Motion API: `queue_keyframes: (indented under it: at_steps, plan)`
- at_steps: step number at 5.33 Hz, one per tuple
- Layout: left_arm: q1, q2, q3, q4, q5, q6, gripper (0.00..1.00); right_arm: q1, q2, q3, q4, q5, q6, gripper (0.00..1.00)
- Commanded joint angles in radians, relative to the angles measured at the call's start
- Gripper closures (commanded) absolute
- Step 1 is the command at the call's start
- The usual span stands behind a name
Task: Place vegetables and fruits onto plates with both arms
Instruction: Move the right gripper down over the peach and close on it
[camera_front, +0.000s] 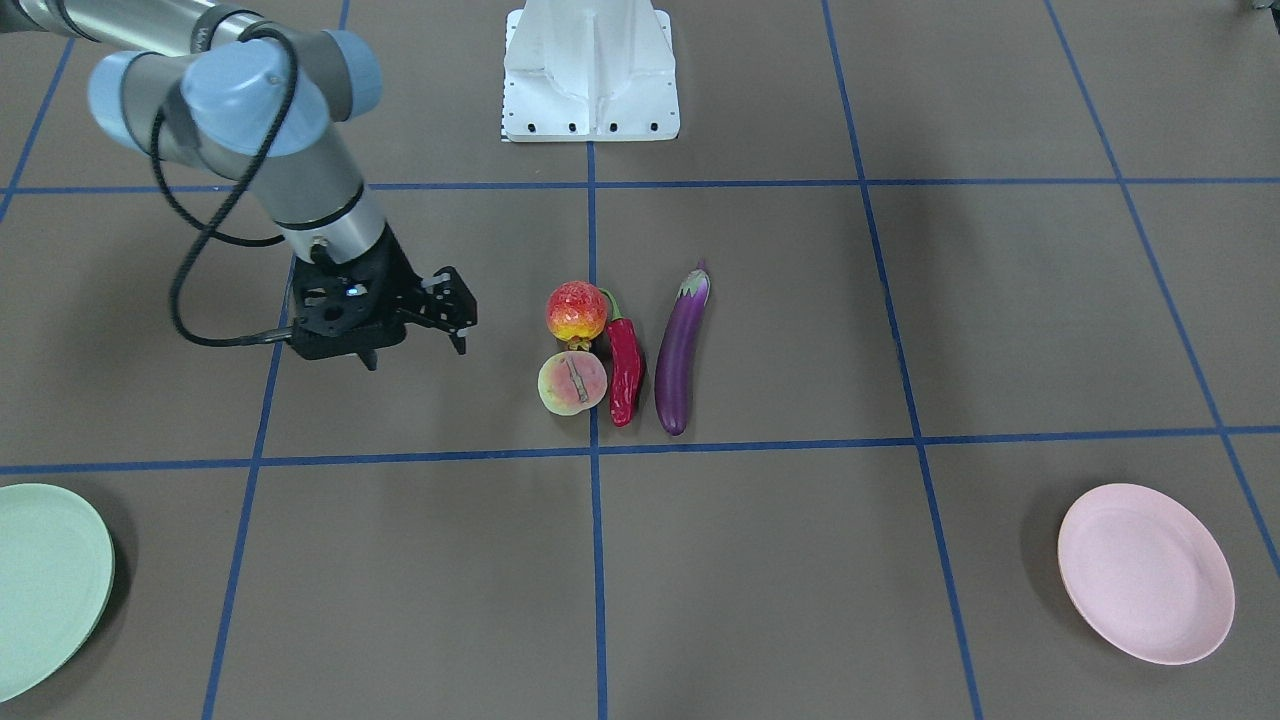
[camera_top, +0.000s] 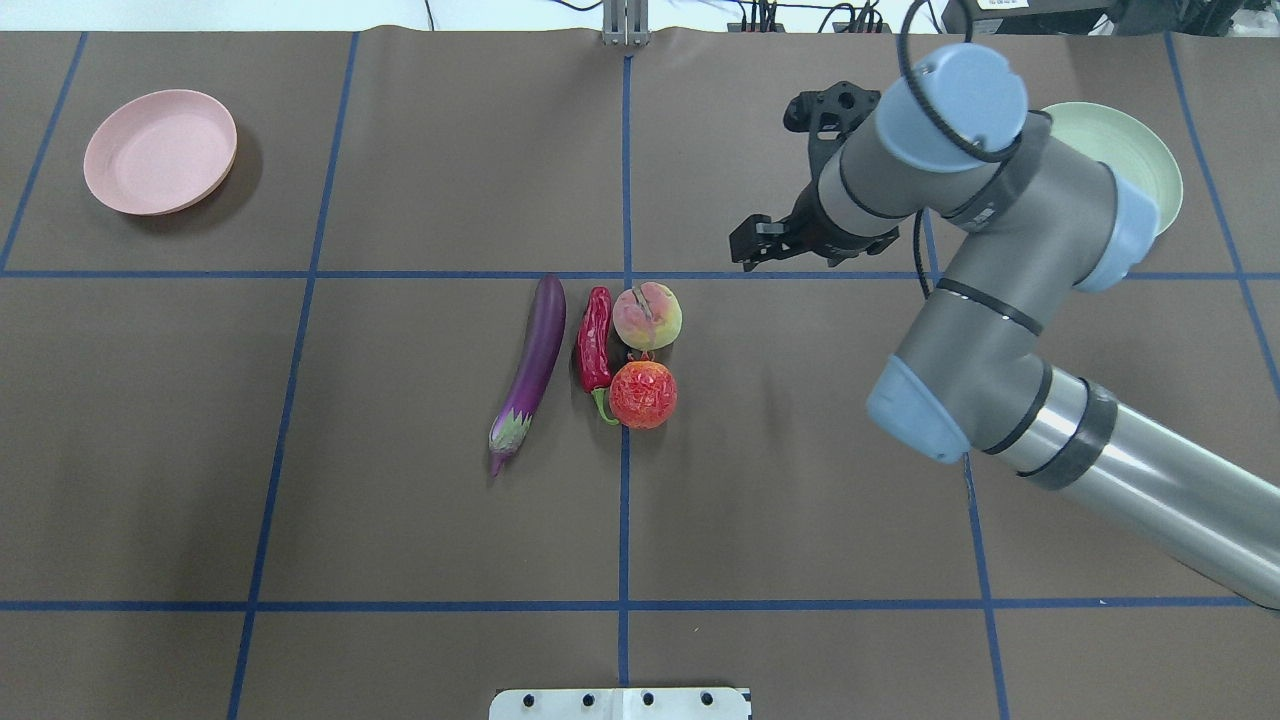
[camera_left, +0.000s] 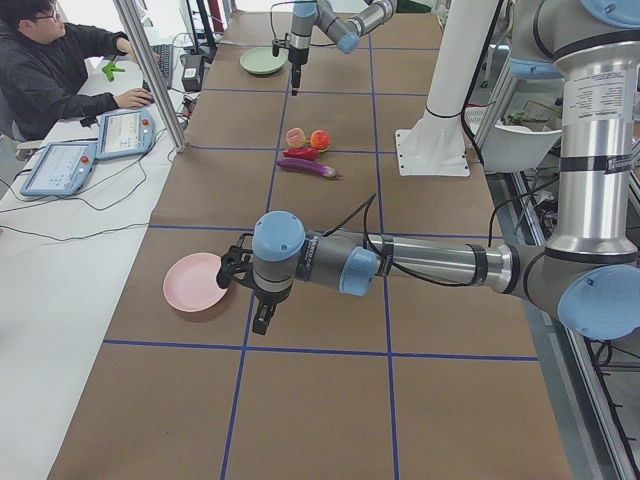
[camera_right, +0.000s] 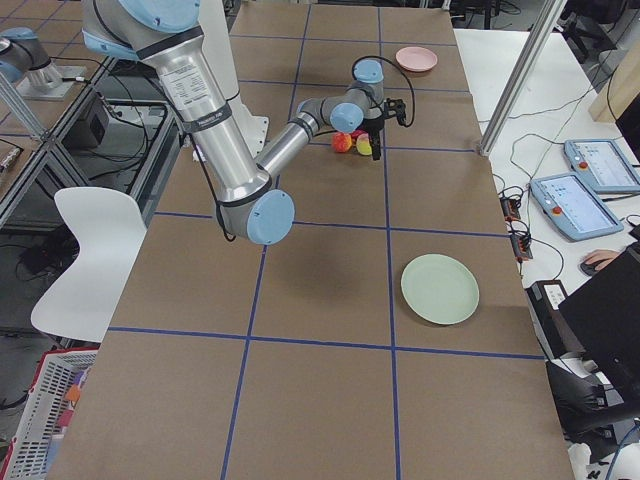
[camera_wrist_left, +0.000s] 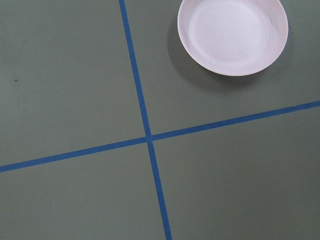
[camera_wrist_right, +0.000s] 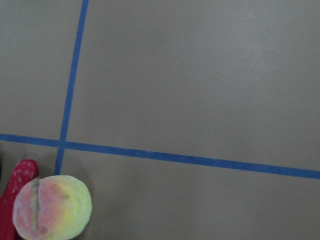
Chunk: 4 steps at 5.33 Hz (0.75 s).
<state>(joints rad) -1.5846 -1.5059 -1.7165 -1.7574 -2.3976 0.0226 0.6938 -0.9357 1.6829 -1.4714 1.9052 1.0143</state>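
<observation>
On the brown table's middle we see the eggplant (camera_front: 680, 350) lying just beside the chili (camera_front: 625, 370), with the bumpy red-and-yellow fruit (camera_front: 576, 312) and the peach-like fruit (camera_front: 572, 382) close against the chili's other side. The green plate (camera_front: 50, 580) and the pink plate (camera_front: 1145, 572) sit at opposite ends, well apart from them. Our right gripper (camera_front: 415, 350) hovers near the peach-like fruit, fingers spread and holding nothing. Our left gripper (camera_left: 252, 300) hangs near the pink plate; we cannot tell its finger spacing.
</observation>
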Motion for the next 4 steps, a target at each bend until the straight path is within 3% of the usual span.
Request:
queue_keyframes:
  at_steps: [1,4]
  plan:
    - [0.000,0.001,0.001,-0.001,0.000,0.000,0.00,-0.086,0.200,-0.215,-0.033,-0.102,0.032,0.00]
    - [0.002,0.001,0.001,-0.001,0.002,0.000,0.00,-0.131,0.261,-0.321,-0.027,-0.158,0.026,0.00]
